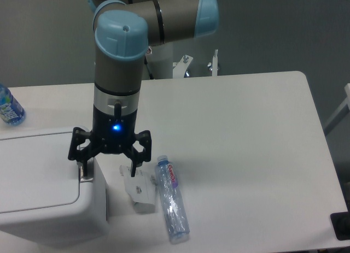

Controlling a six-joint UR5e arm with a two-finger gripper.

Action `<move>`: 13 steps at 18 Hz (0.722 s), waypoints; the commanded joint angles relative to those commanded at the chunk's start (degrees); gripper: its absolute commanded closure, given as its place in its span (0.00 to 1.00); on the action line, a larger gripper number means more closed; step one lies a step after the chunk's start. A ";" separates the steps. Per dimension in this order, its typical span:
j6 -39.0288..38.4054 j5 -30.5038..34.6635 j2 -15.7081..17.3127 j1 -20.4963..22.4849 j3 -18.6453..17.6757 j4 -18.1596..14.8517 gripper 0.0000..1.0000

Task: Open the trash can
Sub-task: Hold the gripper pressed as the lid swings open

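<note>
One finger was over the bin's button.
Your end effector (109, 161) stood spread apart, its left finger at the grey button (85, 177) on the bin (38, 187), which filled the surface's lower-left corner.

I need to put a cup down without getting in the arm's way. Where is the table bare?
The widest bare stretch of table runs right of the lying bottle to the right edge. The back strip is bare too. It is crowded front left: trash can, gripper, small white box. A second bottle stands far left.
</note>
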 joint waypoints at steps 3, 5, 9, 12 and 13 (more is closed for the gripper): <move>0.09 -0.09 -0.35 0.00 0.09 0.00 0.00; 0.00 -0.09 -0.35 0.00 0.09 0.18 0.00; 0.09 -0.18 0.08 0.09 0.70 0.26 0.00; 0.96 0.17 0.79 0.44 2.98 1.14 0.00; 1.66 0.26 0.79 0.79 3.68 1.93 0.00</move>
